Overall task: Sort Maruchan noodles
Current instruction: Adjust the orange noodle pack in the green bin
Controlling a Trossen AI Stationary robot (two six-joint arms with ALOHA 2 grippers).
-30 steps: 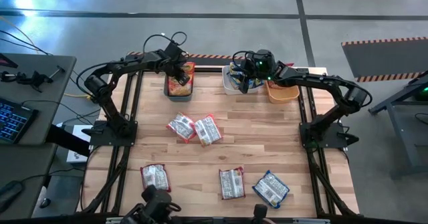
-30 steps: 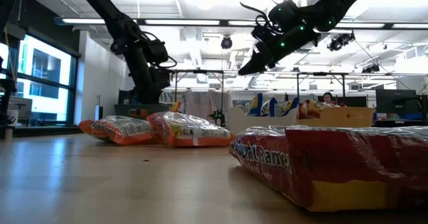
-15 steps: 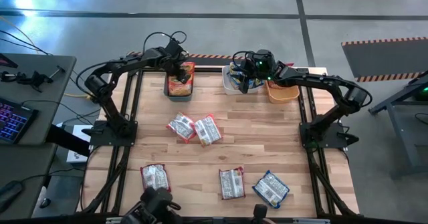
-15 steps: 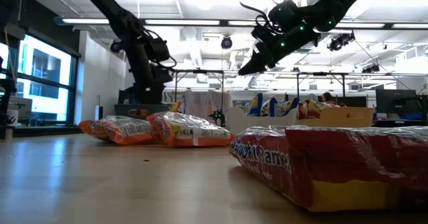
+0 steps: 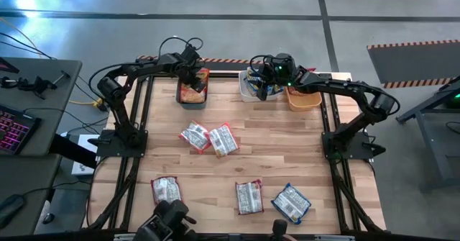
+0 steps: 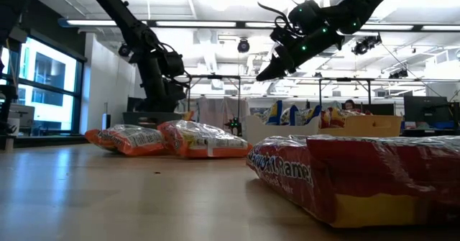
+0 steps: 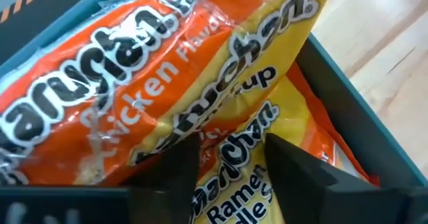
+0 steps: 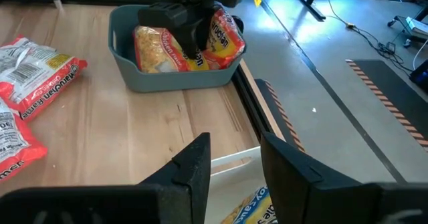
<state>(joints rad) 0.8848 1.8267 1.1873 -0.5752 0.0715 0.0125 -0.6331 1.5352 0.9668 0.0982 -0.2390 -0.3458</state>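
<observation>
Left claw [image 7: 231, 158], fingers parted, hovers over orange noodle packets [image 7: 154, 83] filling teal bin [image 7: 348, 110].

Packets [image 5: 192, 88] in the far-left bin [image 5: 181, 97], two touching packets [image 5: 209, 138] mid-table, three more [image 5: 249, 197] well apart along the near edge.

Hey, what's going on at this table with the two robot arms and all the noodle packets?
The robot is sorting ramen packets into bins at the far edge. The left gripper hangs over the teal bin with its fingers open above the orange packets lying inside, holding nothing. The right gripper hovers over the white bin, empty too. Five packets lie on the table, unsorted.
</observation>
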